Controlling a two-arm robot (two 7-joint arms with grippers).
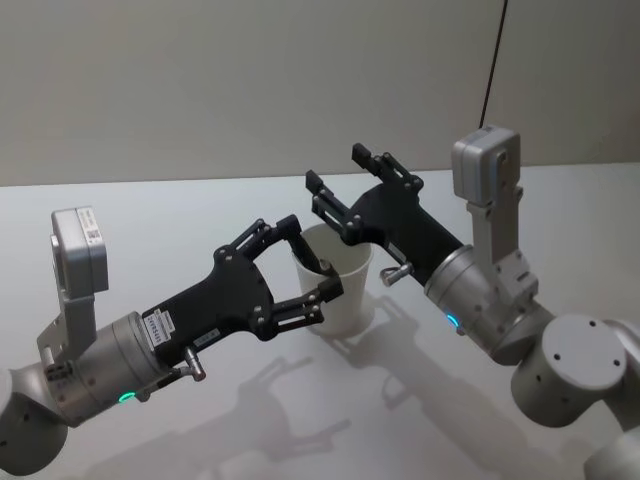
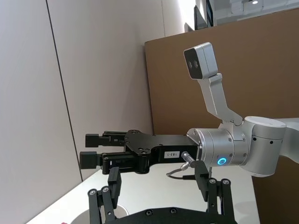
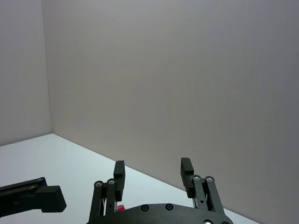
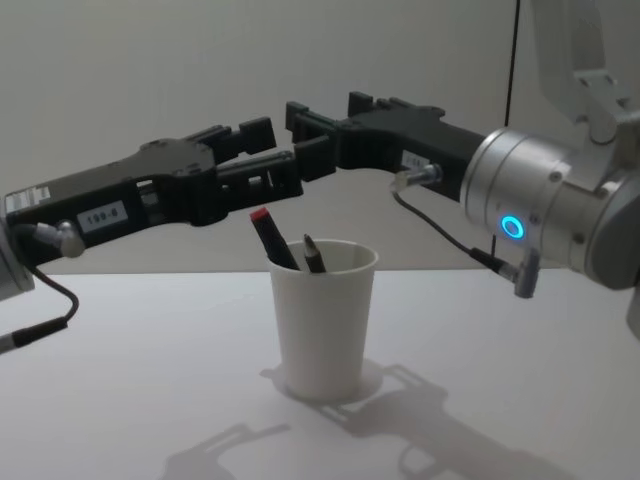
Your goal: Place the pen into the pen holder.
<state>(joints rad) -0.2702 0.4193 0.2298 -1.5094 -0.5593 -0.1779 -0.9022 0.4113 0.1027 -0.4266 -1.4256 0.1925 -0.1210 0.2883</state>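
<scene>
Both tools, left tool [image 4: 268, 158] and right tool [image 4: 312, 132], hover with fingers apart (empty) above the pen holder [image 4: 322, 318], which a careless retreat could topple.

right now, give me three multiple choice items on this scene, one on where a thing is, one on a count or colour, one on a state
1. Where is the paper cup?
A. upright on the table, below both hands
B. lying on its side at the table edge
C. lifted in the right hand

2. How many pens stand in the cup?
A. none
B. two
C. five

3. What state are the hands in?
A. both shut on pens
B. left shut, right open
C. both open and holding nothing

Answers:
1. A, the chest view shows the cup upright on the table with the left hand and right hand above it.
2. B, a red-tipped pen and a darker pen stick out of the rim.
3. C, in the head view each hand's fingers are spread with nothing between them.
</scene>
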